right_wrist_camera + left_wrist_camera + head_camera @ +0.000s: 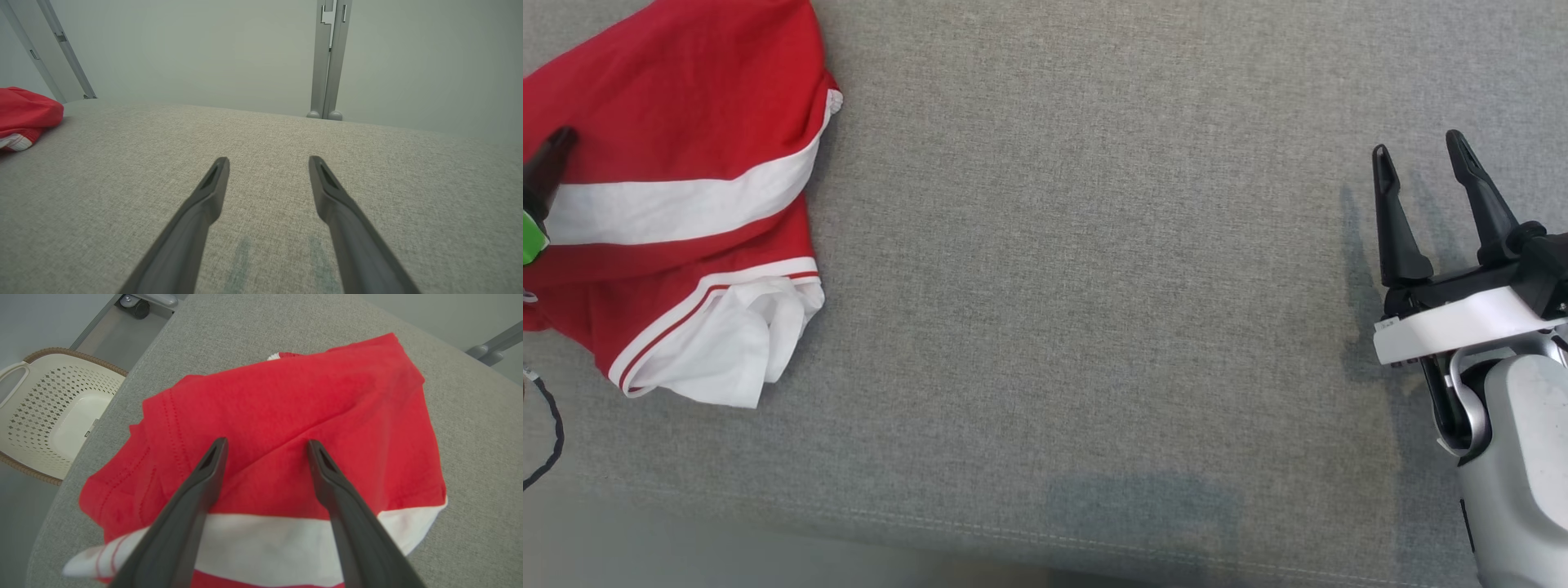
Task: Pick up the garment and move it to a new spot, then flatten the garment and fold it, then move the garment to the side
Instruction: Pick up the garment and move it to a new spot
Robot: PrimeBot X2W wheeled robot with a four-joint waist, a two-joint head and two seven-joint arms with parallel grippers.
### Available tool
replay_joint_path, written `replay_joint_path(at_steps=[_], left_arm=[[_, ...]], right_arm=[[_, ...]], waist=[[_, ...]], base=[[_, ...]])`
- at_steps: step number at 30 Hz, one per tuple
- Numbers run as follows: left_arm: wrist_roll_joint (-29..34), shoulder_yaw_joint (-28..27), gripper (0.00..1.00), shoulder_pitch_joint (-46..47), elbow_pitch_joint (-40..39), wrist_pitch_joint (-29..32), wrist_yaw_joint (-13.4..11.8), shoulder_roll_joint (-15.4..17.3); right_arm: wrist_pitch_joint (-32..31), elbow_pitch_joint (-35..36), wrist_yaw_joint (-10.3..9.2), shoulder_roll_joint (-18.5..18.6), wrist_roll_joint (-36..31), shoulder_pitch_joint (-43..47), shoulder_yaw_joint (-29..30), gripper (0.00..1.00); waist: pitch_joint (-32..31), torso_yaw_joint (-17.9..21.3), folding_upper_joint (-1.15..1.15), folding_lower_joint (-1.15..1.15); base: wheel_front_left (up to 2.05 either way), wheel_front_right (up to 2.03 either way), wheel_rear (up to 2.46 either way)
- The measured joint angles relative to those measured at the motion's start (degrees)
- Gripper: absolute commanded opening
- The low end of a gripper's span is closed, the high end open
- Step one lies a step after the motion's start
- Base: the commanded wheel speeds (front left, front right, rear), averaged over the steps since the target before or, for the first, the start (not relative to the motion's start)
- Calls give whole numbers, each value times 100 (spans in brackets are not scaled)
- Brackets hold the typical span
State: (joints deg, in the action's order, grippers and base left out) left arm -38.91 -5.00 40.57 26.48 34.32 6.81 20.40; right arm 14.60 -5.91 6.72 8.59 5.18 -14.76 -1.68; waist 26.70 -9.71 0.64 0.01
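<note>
Two dark fingers point(192, 506) of the left gripper point(265, 447) are standing wide apart over the red-and-white garment point(286, 400), holding nothing; whether they are touching the cloth is unclear. That garment is lying bunched at the left end of the grey fabric surface point(1094, 286). Well apart on the right, the right gripper point(1421, 155) is hovering, likewise fully spread and empty.

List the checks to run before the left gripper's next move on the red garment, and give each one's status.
1. Left gripper open: ok.
2. Left gripper aimed at the garment: ok.
3. Contact with the garment: cannot tell.
4. Garment lying flat: not ok, it is bunched.
5. Right gripper open, holding nothing, well apart from the garment: ok.
</note>
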Motion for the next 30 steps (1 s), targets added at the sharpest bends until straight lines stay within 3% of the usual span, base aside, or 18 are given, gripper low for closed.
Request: replay_joint_path(at_steps=[19,20,21,22,30], left_arm=[[-60,213,100,36,244,417,8,47],[-58,257,82,41,263,449,8,51],[-58,296,35,50,267,449,8,48],[-58,305,0,56,267,455,9,48],[-152,99,0,463,120,37,19,44]], right_arm=[[0,-96,34,1,15,-105,-27,100],[0,-97,34,4,35,-105,-5,100],[0,-100,34,8,48,-105,16,100],[0,-101,34,7,51,-105,27,100],[0,-131,34,-4,52,-116,75,100]], waist=[[108,350,0,0],[114,361,0,0],[118,367,0,0],[120,372,0,0],[108,377,0,0]], base=[[0,0,0],[0,0,0],[0,0,0],[0,0,0],[0,0,0]])
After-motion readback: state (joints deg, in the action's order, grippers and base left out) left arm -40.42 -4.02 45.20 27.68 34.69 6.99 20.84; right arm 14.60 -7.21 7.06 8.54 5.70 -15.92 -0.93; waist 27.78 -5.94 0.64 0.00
